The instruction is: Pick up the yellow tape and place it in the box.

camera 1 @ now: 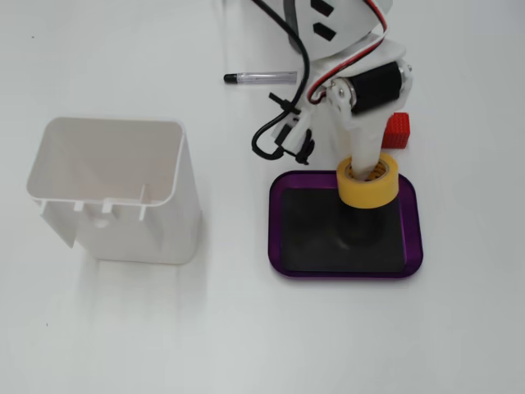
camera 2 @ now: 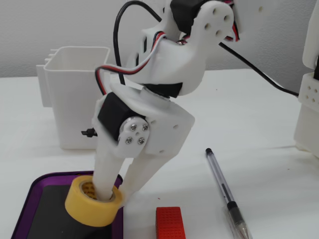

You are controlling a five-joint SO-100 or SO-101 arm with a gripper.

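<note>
— Looking at the table (camera 1: 123, 328), what do you see?

— It is white and flat. The wall behind it is pale grey. The purple box (camera 1: 279, 246) sits on the table, and I will say where things are from the box.

— Where is the yellow tape (camera 1: 367, 182)?

— It hangs over the far part of the box, near the far rim. The gripper (camera 2: 110, 198) is closed on the tape: one white finger (camera 2: 105, 175) goes down through the hole and the other presses the outside of the ring. I cannot tell if the tape touches the black floor.

— What is around the box?

— A tall white bin (camera 1: 115, 189) stands well to the left of it in the view from above. A red block (camera 1: 398, 130) sits just past the far right corner. A pen (camera 1: 261, 77) lies farther back.

— Is there space?

— Yes. The near half of the box floor is bare, and the table between box and bin is open too.
</note>
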